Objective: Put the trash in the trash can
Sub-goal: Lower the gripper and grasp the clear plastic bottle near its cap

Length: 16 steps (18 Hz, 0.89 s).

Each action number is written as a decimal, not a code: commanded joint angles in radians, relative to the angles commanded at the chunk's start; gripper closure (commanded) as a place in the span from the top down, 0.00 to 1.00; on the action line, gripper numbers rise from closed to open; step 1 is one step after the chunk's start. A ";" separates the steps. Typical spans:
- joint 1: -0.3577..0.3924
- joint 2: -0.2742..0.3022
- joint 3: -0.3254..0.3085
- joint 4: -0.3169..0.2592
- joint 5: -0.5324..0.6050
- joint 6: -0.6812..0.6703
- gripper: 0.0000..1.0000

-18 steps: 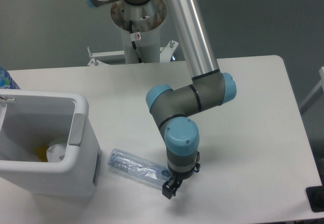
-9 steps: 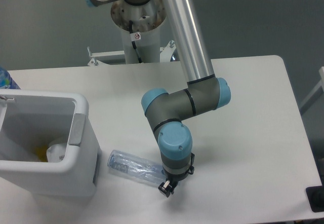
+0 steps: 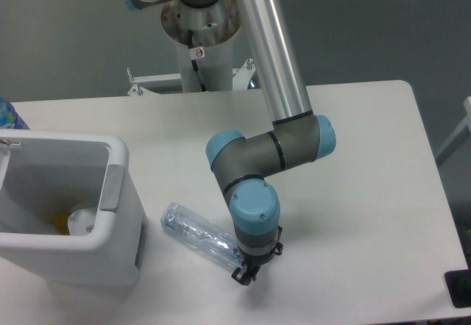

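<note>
Gripper [image 3: 246, 273] is down at the table, apparently clenched on the near end of the bottle [image 3: 197, 234], which lies on its side. Bin [image 3: 112, 193] stands beyond the bottle's far end, close enough for a short carry; something white already lies inside

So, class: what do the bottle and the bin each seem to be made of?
Bottle: thin clear plastic, probably; the table shows through it and it looks crushed and creased.
Bin: white moulded plastic, smooth and slightly glossy, with a thick rounded rim and a grey tab.

Clear bottle [image 3: 197, 234] with bluish label; white trash can [image 3: 118, 255], grey tab; white table [image 3: 368, 193]; grey-and-blue arm [image 3: 257, 170].
</note>
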 joint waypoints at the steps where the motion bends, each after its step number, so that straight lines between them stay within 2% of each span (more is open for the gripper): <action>1: 0.002 -0.003 0.005 0.000 0.002 -0.002 0.40; 6: 0.002 -0.003 0.008 0.000 0.002 -0.003 0.34; 9: 0.002 -0.002 0.008 0.000 0.011 -0.002 0.25; 12: 0.002 0.005 0.015 0.000 0.014 -0.002 0.21; 16: 0.000 0.005 0.073 0.000 0.009 -0.002 0.21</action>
